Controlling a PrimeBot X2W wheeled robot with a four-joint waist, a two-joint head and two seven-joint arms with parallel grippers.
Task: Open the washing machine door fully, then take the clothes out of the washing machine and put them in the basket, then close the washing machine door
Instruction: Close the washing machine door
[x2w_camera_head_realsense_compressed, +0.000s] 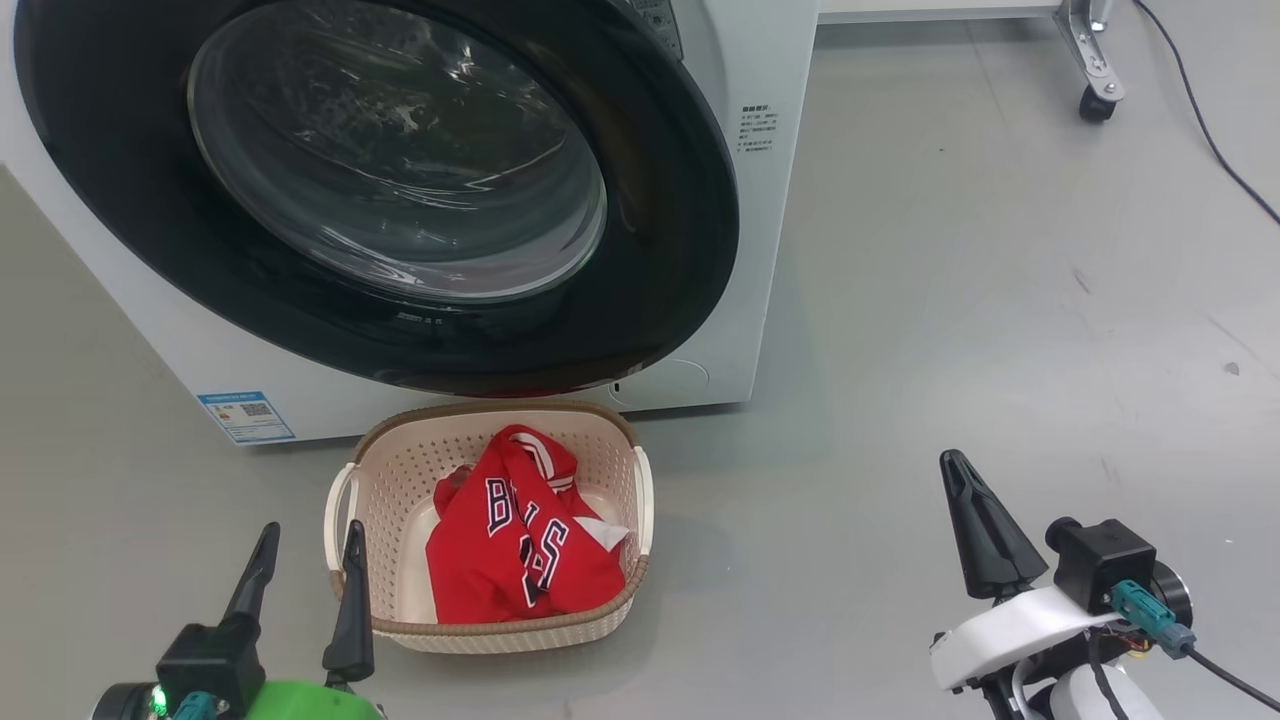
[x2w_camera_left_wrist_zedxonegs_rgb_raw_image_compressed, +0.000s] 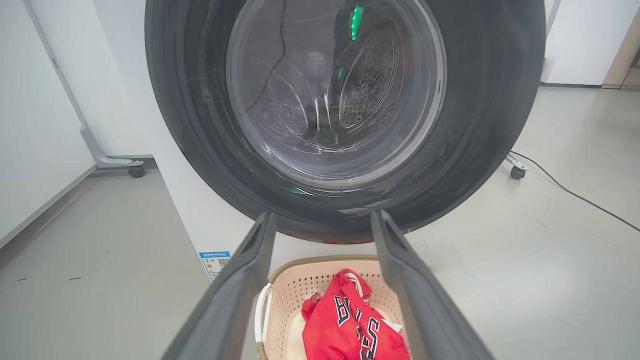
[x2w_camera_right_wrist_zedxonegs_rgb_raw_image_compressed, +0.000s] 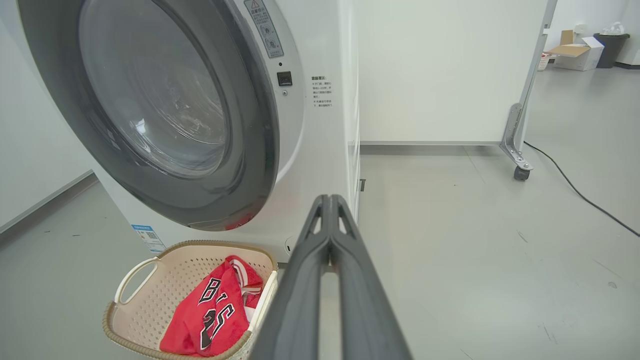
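Observation:
The washing machine (x2w_camera_head_realsense_compressed: 765, 260) stands at the back, and its round black washing machine door (x2w_camera_head_realsense_compressed: 690, 240) with the glass bowl stands ajar. Through the glass, the left wrist view shows the steel drum (x2w_camera_left_wrist_zedxonegs_rgb_raw_image_compressed: 367, 85). On the floor just in front sits the cream basket (x2w_camera_head_realsense_compressed: 500, 410), with the red clothes (x2w_camera_head_realsense_compressed: 520, 545) lying inside it. My left gripper (x2w_camera_head_realsense_compressed: 312, 535) is open and empty, low beside the basket's left handle, pointing at the door (x2w_camera_left_wrist_zedxonegs_rgb_raw_image_compressed: 200, 125). My right gripper (x2w_camera_head_realsense_compressed: 958, 465) is shut on nothing, off to the right of the basket over bare floor.
A blue label (x2w_camera_head_realsense_compressed: 245, 415) marks the machine's lower left corner. A wheeled metal foot (x2w_camera_head_realsense_compressed: 1095, 95) and a black cable (x2w_camera_head_realsense_compressed: 1205, 135) lie at the back right. Grey floor spreads wide to the right of the machine. A cardboard box (x2w_camera_right_wrist_zedxonegs_rgb_raw_image_compressed: 575, 52) stands far off.

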